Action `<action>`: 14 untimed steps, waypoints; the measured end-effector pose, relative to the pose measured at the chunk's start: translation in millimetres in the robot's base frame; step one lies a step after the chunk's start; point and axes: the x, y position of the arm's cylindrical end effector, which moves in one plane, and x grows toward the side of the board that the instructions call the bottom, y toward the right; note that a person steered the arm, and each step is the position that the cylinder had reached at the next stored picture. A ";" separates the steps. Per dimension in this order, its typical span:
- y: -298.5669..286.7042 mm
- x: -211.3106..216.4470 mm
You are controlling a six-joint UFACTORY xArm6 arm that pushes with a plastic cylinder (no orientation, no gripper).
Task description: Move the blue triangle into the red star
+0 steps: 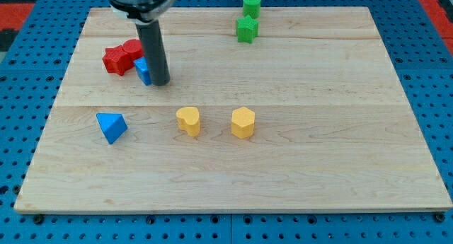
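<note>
I have no pincer, only a rod, so nothing is held. My tip (161, 82) rests on the tabletop (318, 152) just right of a blue block (143, 70), which touches the red star (115, 60) and a red block (132, 49). The blue triangle (112, 126) lies below them, apart. Two yellow blocks (188, 121) (243, 122) sit mid-board, two green blocks (251, 3) (246, 29) at top.

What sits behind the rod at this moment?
Behind my tip, a blue block shows only at the rod's left edge; the rest is covered, so its shape is unclear. It touches the red blocks. The blue triangle lies apart, lower in the view.
</note>
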 end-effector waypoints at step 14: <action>-60.7 3.4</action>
